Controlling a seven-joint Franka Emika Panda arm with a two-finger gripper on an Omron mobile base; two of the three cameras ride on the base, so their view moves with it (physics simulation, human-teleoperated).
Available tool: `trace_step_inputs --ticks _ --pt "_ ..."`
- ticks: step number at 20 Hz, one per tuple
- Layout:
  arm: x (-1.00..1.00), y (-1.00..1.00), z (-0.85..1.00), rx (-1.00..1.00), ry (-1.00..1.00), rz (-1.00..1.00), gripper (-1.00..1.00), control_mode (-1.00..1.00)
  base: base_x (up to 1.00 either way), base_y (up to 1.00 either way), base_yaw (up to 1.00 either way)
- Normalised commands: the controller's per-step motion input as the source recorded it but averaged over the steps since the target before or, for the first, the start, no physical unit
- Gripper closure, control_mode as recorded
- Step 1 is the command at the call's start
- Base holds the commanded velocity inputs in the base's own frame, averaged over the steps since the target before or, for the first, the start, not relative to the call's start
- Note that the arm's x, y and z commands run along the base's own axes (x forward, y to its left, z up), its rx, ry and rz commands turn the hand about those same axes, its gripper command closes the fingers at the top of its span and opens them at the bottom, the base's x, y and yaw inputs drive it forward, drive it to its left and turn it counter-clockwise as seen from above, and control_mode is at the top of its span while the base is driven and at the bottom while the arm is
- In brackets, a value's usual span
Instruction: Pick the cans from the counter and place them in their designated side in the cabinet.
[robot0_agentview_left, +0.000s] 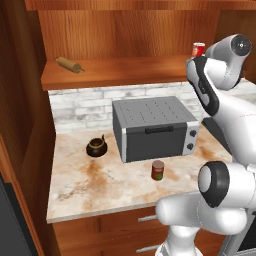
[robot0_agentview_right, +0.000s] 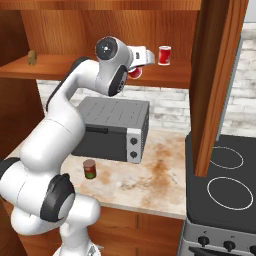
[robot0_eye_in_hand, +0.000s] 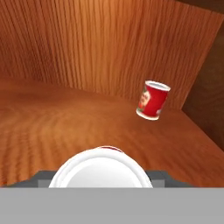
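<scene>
Arm is up at the cabinet (robot0_agentview_right: 100, 30). End effector (robot0_agentview_right: 136, 71) sits just over the plank shelf (robot0_agentview_left: 120, 72), roughly mid-right. There's something red and white at its tip; in the hand view it reads as a white round top (robot0_eye_in_hand: 101, 170) with a thin red edge. Might be a can, can't confirm. Fingertips are hidden behind it, so I can't tell how wide the jaws stand or whether they hold it.

Red can (robot0_eye_in_hand: 153, 99) stands upright on the shelf near the right-hand wall, apart from the end effector and further in. It looks tilted in the hand view, but that's camera roll; the base views show it upright. So one can looks placed on the right side.

Dark can (robot0_agentview_left: 158, 170), the green-label one, is on the counter (robot0_agentview_left: 100, 185), upright, just in front of the toaster oven (robot0_agentview_left: 155, 127) near its middle. Not yet moved. Dark pot (robot0_agentview_left: 96, 146) sits left of the oven, and a rolling pin (robot0_agentview_left: 70, 64) lies at the shelf's left end.

Handling guess: small rigid metal cylinder, light, smooth and a bit slippery. It won't crush. Take it across the diameter at mid-height with the fingers square to the axis. A grip too near the rim could let it pivot or tip on release.
</scene>
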Motion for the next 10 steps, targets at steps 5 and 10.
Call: trace_step_inputs --ticks 5,10 --pt "0.25 -0.09 -0.09 0.00 0.00 0.00 1.00 -1.00 0.00 0.00 0.00" --pt "0.26 -0.08 -0.07 0.00 0.00 0.00 1.00 -1.00 0.00 0.00 0.00"
